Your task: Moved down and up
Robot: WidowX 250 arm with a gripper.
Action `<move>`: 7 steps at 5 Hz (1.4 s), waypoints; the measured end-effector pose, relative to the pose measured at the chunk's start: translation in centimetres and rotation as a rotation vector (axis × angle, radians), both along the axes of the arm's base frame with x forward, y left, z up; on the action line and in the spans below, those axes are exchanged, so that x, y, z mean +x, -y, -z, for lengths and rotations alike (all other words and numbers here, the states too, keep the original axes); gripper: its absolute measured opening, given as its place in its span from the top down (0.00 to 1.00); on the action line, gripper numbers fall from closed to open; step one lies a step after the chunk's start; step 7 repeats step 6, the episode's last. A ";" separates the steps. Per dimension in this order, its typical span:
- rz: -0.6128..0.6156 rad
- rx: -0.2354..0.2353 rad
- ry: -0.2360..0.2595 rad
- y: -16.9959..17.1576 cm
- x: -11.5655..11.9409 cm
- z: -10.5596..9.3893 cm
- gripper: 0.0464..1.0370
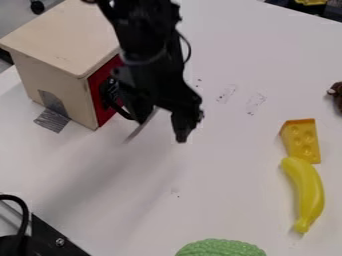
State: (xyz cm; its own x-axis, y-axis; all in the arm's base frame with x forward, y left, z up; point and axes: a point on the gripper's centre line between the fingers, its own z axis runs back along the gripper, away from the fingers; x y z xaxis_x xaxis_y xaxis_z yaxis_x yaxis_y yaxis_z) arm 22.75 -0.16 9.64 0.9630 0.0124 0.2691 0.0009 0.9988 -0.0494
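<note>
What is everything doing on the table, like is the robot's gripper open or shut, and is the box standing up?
Gripper: open, hanging beside the box's red front.
Wooden box: standing upright.
Grey tape: stuck from the box's side onto the table.
Toy cheese wedge: lying down.
Toy banana: lying down, whole, one end at the cheese.

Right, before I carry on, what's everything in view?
Box: one, pale wood with red side, upper left
Tape: one patch, grey, box's bottom corner
Cheese wedge: one, orange-yellow, right
Banana: one, yellow, below cheese
Bumpy thing: one, green, bottom edge
Small thing: one, brown, right edge
Cable: one, black, lower left
Table: one, white, under everything
Arm: one, black, from top edge
Hand: one, black, right of box
</note>
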 end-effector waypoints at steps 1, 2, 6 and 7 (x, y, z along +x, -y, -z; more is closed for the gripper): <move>0.005 -0.016 0.056 -0.1 0.6 -1.7 0.04; 0.043 0.000 0.085 -0.6 0.9 -1.7 0.04; 0.018 0.024 -0.096 -0.2 0.5 -4.3 0.04; 0.018 0.024 -0.096 -0.2 0.5 -4.3 0.04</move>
